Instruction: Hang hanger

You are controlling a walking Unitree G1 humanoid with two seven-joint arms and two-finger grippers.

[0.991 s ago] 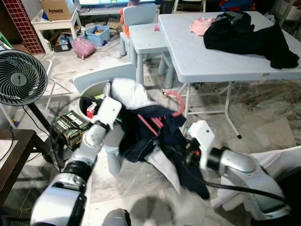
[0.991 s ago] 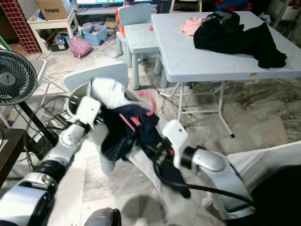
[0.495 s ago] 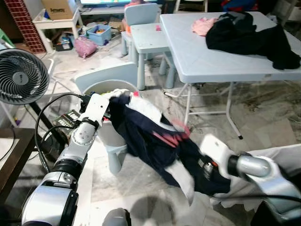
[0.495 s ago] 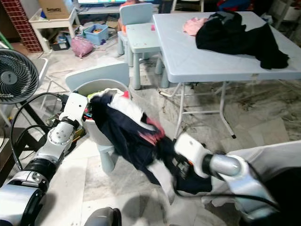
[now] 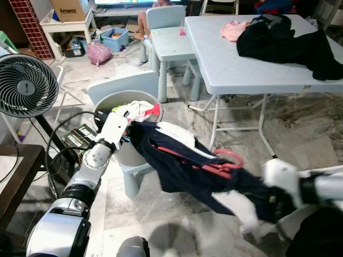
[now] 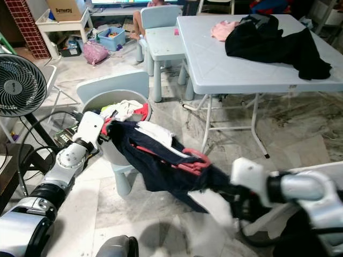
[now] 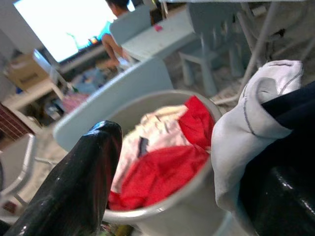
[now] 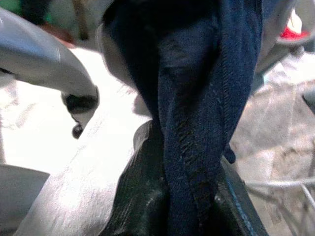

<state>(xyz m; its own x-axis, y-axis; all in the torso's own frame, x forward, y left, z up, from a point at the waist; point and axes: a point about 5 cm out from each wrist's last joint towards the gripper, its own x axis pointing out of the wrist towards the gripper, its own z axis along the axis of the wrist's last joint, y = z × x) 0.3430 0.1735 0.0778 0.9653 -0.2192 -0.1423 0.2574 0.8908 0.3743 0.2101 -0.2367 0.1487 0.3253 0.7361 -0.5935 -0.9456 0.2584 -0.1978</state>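
Stretched further since a second ago: dark garment (image 5: pixel 203 171) now pulled taut from mid-left toward lower right, where before bunched at centre. Left gripper (image 5: pixel 130 137) clamped on one end beside grey bin (image 5: pixel 126 152), at mid-left; right gripper (image 6: pixel 231 194) closed on other end, at lower right, blurred. Pink hanger (image 5: pixel 214 163) lying on the cloth mid-frame, hook uppermost, apparently caught inside. Spread likely meant to free and expose hanger. White worktop (image 5: pixel 236 67) at upper right, carrying black clothes (image 5: pixel 284 40).
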